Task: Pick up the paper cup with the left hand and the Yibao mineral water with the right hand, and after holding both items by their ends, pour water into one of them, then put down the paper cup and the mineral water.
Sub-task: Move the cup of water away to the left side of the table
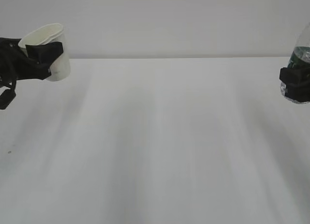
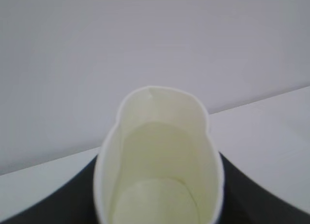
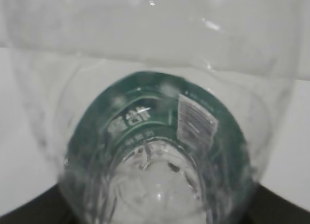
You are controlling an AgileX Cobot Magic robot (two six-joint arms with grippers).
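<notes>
A two-armed robot holds both items aloft above a bare white tabletop (image 1: 160,146), far apart at opposite edges of the exterior view; the left gripper (image 1: 44,56) is clamped around the paper cup (image 1: 48,47), which tilts with its open mouth leaning up and to the left, clear of the surface; the right gripper (image 1: 294,83) is closed on the lower body of the Yibao mineral water (image 1: 301,54), which stands roughly upright and is cut off by the frame's right edge, so its neck cannot be seen. The left wrist view looks straight into the paper cup's pale cream interior, its rim squeezed into an oval between the dark jaws; no water shows inside. The right wrist view fills with the clear ribbed bottle and its dark green label band.

Judged from this moment, the pour is not yet done, and the two items must be brought together across the wide gap between them. The risks are plain: the thin cup, already deformed by the grip, could buckle further or slip once water adds weight; its narrowed mouth makes a smaller target, so a slightly misaligned bottle neck would spill onto the tabletop; the uncapped bottle could slosh if tilted or swung too quickly.
</notes>
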